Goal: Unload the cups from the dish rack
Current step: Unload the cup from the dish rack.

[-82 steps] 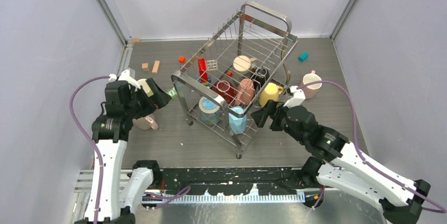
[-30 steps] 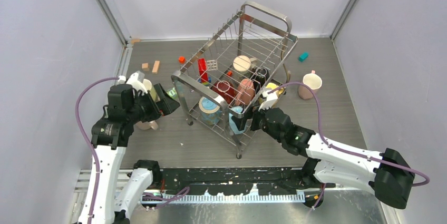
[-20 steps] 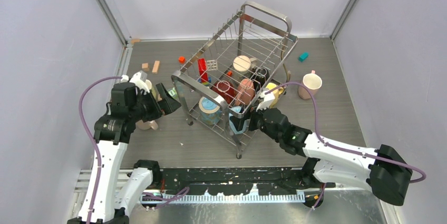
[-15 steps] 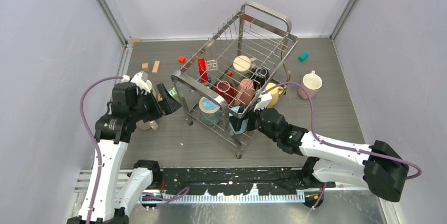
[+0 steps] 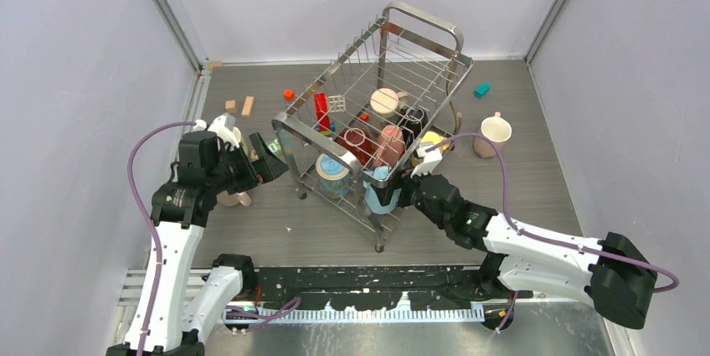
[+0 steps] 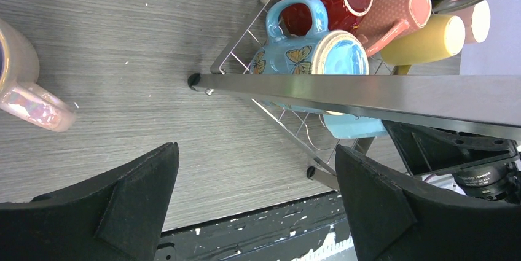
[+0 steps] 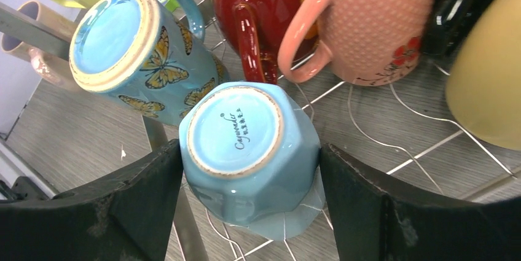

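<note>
Since 2.7 s ago the right gripper [image 7: 249, 172] has reached into the rack [image 6: 368, 96] and is now closing on the upturned blue cup [image 7: 236, 141] at its near corner, a finger on each side. The left gripper [image 6: 255, 172] hangs released over the tabletop [image 5: 276, 222], near a pink cup [image 6: 31, 95].

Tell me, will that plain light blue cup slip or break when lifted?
Probably slippery: the plain light blue cup looks glossy. Likely breakable, looking ceramic. Its faceted sides sit between the fingers of the right gripper, so it may hold.
</note>
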